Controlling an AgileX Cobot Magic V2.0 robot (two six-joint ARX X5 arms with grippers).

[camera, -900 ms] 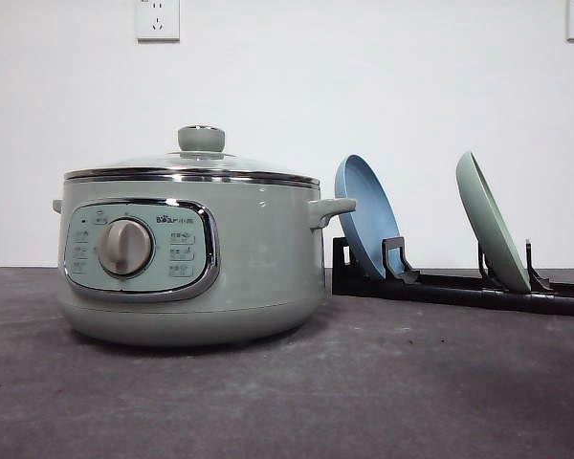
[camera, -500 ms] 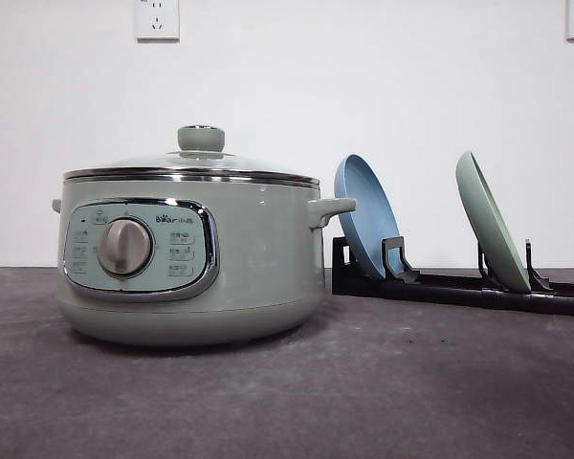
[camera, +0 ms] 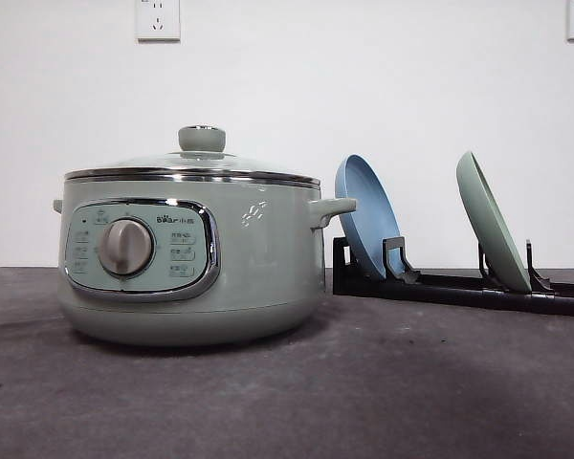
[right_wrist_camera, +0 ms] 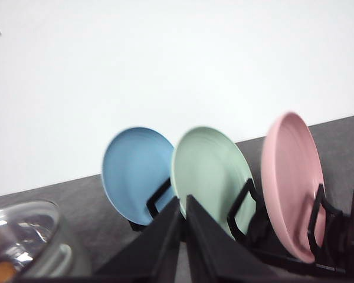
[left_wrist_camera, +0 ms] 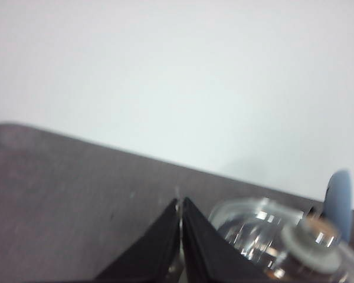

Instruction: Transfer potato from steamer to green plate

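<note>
Front view: steamer (camera: 191, 253) on the dark desk (camera: 364, 392), glass lid (camera: 193, 163) shut on it. Right wrist view: an orange patch behind the steamer's glass, probably the potato (right_wrist_camera: 1, 272), though blurred. Standing on edge in a black rack (camera: 459, 287): blue plate (camera: 366, 215), green plate (camera: 491, 222), pink plate (right_wrist_camera: 292, 183). Left pincer (left_wrist_camera: 181, 221) closed, tips together beside the lid; right pincer (right_wrist_camera: 183, 215) closed too, before the rack.

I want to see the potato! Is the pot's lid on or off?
On. The glass lid sits flat on the steamer, knob up.
</note>
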